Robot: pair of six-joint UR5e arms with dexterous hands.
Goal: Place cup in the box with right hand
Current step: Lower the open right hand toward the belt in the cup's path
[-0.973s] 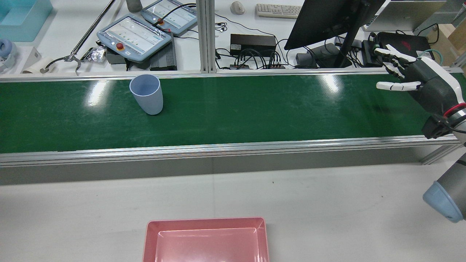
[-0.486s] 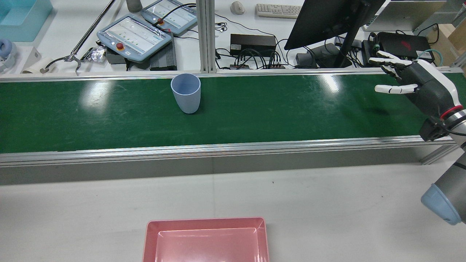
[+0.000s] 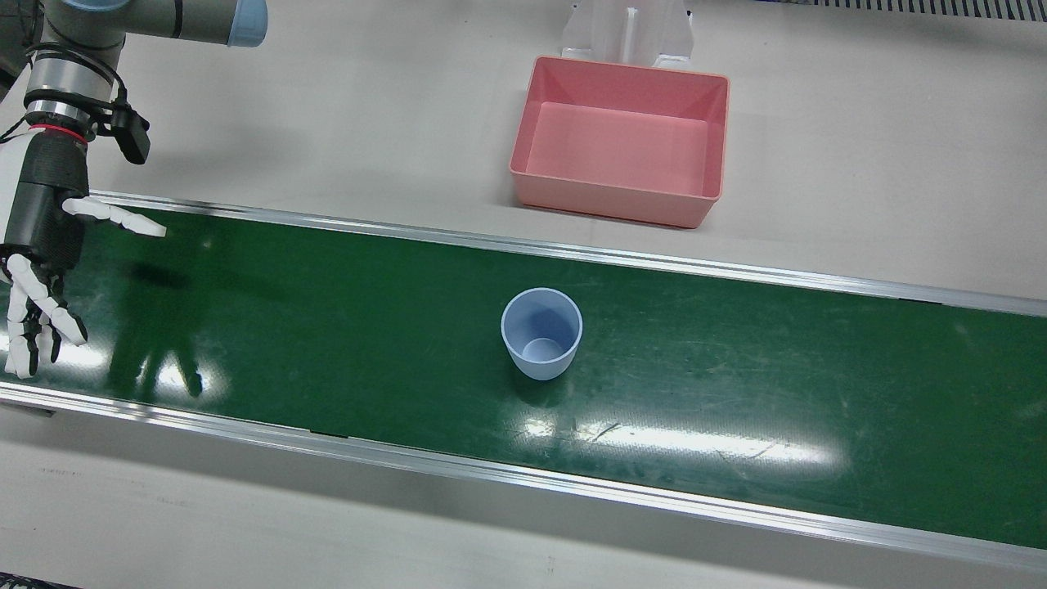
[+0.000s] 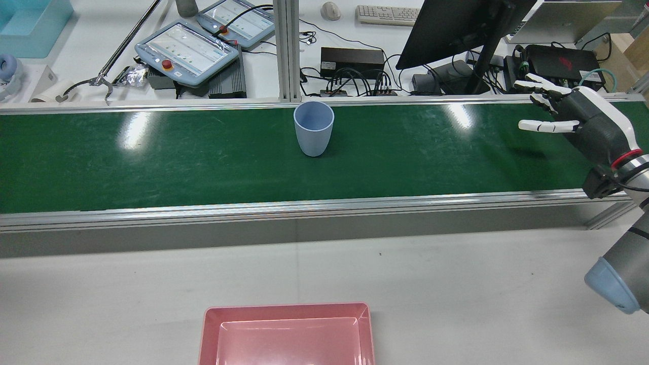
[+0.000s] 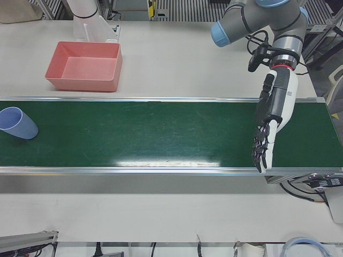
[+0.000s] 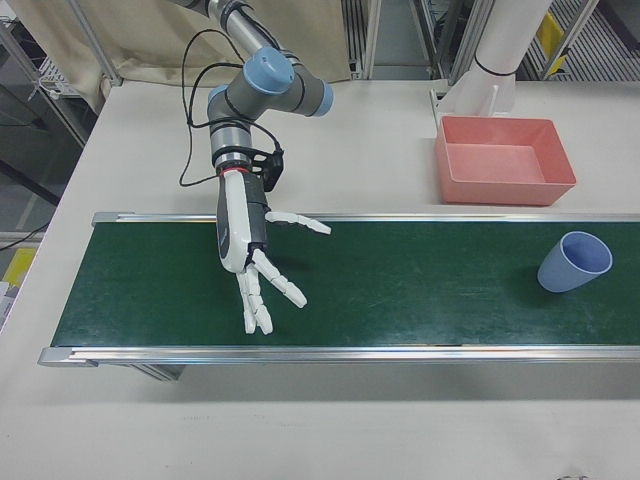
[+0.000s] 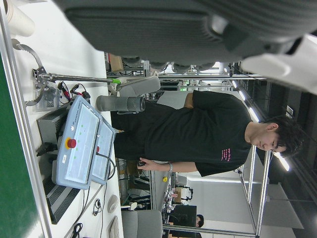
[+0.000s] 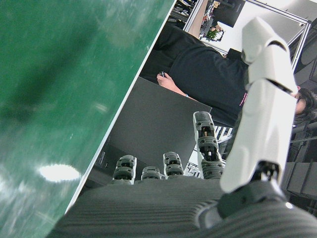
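A light blue cup (image 4: 314, 128) stands upright and empty on the green conveyor belt (image 4: 152, 162), about midway across its width in the rear view. It also shows in the front view (image 3: 541, 331), the left-front view (image 5: 16, 123) and the right-front view (image 6: 573, 262). The pink box (image 4: 286, 310) sits empty on the white table on the robot's side of the belt (image 3: 605, 200). My right hand (image 4: 568, 114) hovers open over the belt's right end, fingers spread toward the cup, well apart from it (image 6: 255, 255). My left hand (image 5: 268, 123) is open over the belt's other end.
Beyond the belt's far rail stand two teach pendants (image 4: 187, 48), a black monitor (image 4: 456, 25), a keyboard and cables. A person in a black shirt (image 7: 198, 134) stands there. Aluminium rails (image 4: 304, 205) run along both belt edges.
The cup has travelled along the belt to the right in the rear view, toward my right hand. My right hand has shifted slightly and stays open.
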